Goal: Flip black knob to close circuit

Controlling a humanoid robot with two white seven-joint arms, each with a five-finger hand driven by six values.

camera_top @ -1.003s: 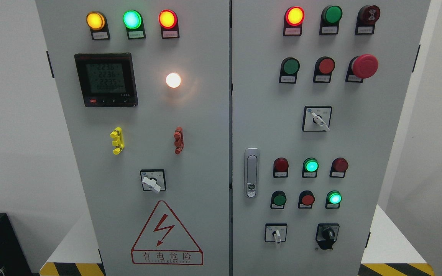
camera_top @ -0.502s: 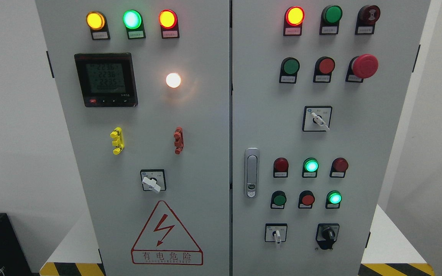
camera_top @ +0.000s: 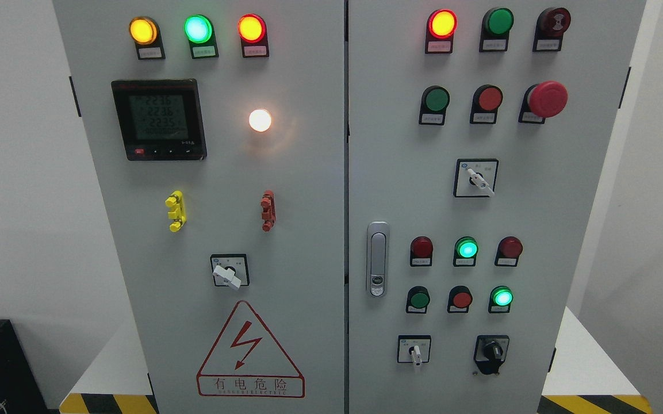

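- The black knob (camera_top: 491, 351) sits at the lower right of the grey cabinet (camera_top: 308, 190), on its right door; which way it points is hard to make out.
- At its 9 o'clock stands a white-handled switch (camera_top: 415, 351); at 12 o'clock glows a green lamp (camera_top: 502, 297).
- The small labels under the lamps are too small to read.
- The warning triangle (camera_top: 249, 351) lies at far 9 o'clock on the left door.
- Neither hand shows, so the state of the fingers cannot be told.

black rotary knob (camera_top: 491, 352): front open, bare grey panel to its right | nearest: white-handled selector switch (camera_top: 415, 351) left, green lit round lamp (camera_top: 502, 297) just above
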